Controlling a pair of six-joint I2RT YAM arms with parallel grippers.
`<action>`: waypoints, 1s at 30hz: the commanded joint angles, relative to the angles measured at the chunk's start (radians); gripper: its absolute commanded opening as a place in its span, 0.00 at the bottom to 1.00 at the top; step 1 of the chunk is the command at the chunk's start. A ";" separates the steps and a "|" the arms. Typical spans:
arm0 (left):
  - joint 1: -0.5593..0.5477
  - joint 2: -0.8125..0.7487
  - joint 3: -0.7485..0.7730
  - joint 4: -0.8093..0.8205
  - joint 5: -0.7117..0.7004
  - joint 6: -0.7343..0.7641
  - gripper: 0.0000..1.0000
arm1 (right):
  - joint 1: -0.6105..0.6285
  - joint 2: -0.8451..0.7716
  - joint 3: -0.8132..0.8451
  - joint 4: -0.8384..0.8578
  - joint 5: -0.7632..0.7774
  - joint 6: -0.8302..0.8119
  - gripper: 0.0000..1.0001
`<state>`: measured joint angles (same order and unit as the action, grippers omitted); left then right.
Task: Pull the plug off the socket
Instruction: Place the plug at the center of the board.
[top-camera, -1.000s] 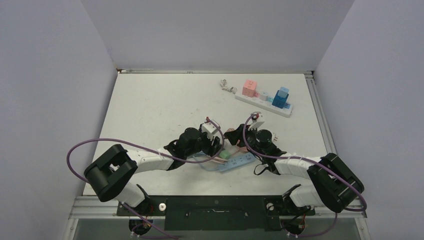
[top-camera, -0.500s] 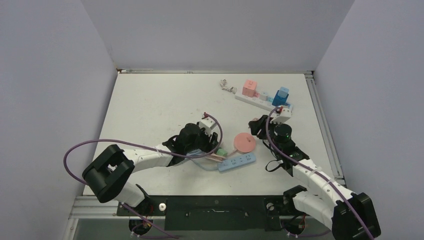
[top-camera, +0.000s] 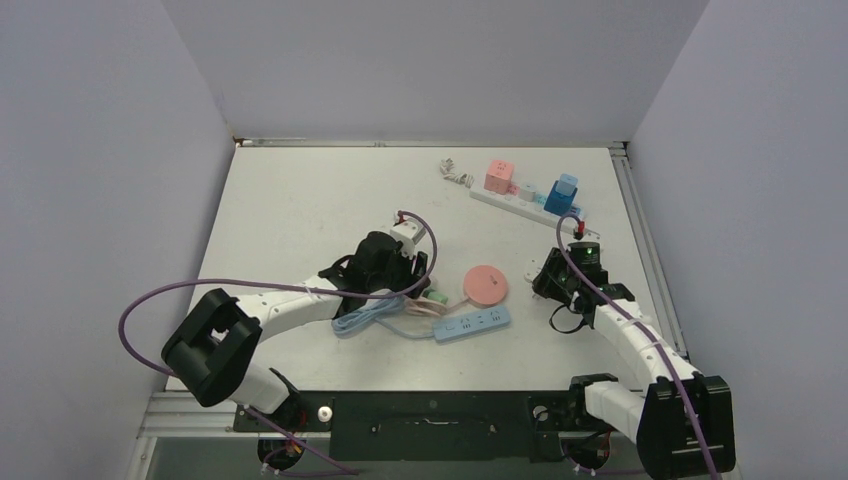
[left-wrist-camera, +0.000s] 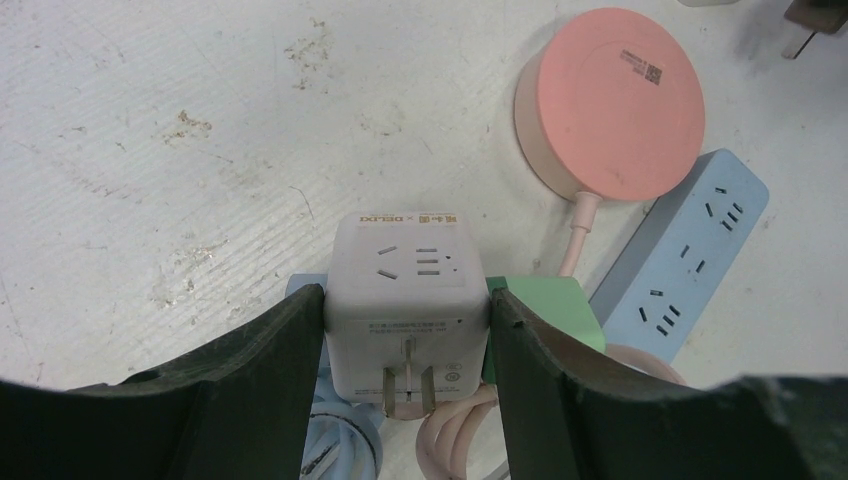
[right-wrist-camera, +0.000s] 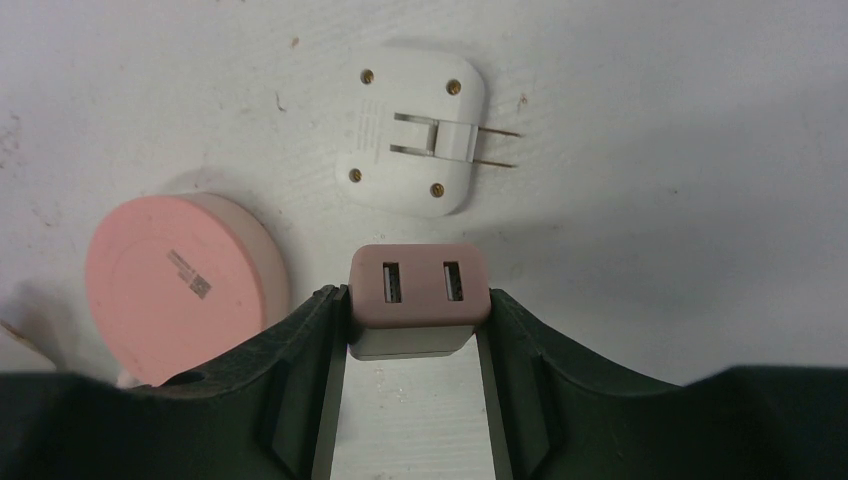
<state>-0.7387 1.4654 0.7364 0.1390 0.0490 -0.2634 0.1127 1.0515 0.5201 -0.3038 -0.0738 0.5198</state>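
Separation looks done to you. Your left fingers (left-wrist-camera: 270, 370) are closed on both sides of white cube socket (left-wrist-camera: 407, 275), prongs toward 6 o'clock. Right fingers (right-wrist-camera: 300, 380) clamp brown USB plug (right-wrist-camera: 420, 300), well apart from cube. White flat adapter (right-wrist-camera: 410, 130) lies on worktop (right-wrist-camera: 650, 150) at 12 o'clock of plug.

"That disc (left-wrist-camera: 610, 100)?"
"Pink. The strip (left-wrist-camera: 690, 255) is pale blue, the cube (left-wrist-camera: 408, 290) white, the plug (left-wrist-camera: 545, 310) green."
"And the charger (right-wrist-camera: 420, 285)?"
"Taupe. The table (left-wrist-camera: 150, 120) is white with brown flecks."
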 joint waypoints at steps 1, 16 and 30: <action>0.006 -0.084 0.040 0.028 0.008 -0.047 0.00 | -0.022 0.045 0.032 -0.060 -0.004 0.008 0.09; 0.004 -0.256 -0.036 0.121 -0.019 -0.030 0.00 | -0.030 0.095 0.034 -0.015 0.010 0.002 0.74; 0.036 -0.309 -0.054 0.159 -0.029 -0.039 0.00 | 0.043 0.016 0.110 0.210 -0.231 -0.075 1.00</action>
<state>-0.7300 1.1995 0.6437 0.1360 0.0231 -0.2810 0.1040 1.0771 0.5552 -0.2584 -0.1696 0.4824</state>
